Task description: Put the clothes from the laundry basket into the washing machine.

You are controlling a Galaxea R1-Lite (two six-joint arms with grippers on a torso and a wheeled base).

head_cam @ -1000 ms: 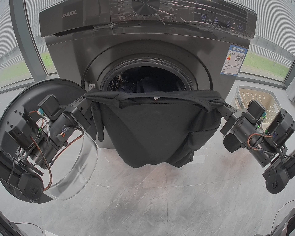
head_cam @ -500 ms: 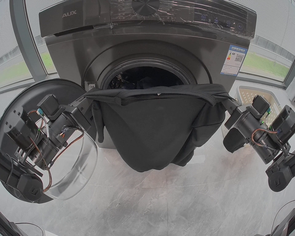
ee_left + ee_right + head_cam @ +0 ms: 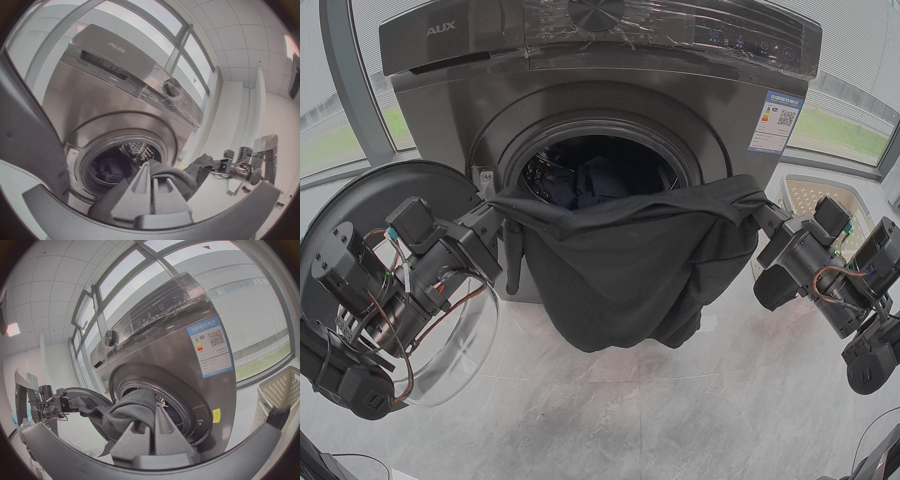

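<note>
A black garment hangs stretched between both grippers in front of the washing machine, its top edge across the lower part of the round drum opening. My left gripper is shut on the garment's left end, just left of the opening. My right gripper is shut on the right end, beside the opening's right rim. Dark clothes lie inside the drum. In the wrist views the left gripper and the right gripper each pinch black cloth.
The machine's round door stands swung open at the left, behind my left arm. A beige perforated laundry basket sits on the floor at the right of the machine. Grey tiled floor lies open in front.
My left gripper has moved right and a little down toward the opening. The garment's top edge has slackened and dropped at the left, uncovering more of the drum. The right gripper barely moved.
</note>
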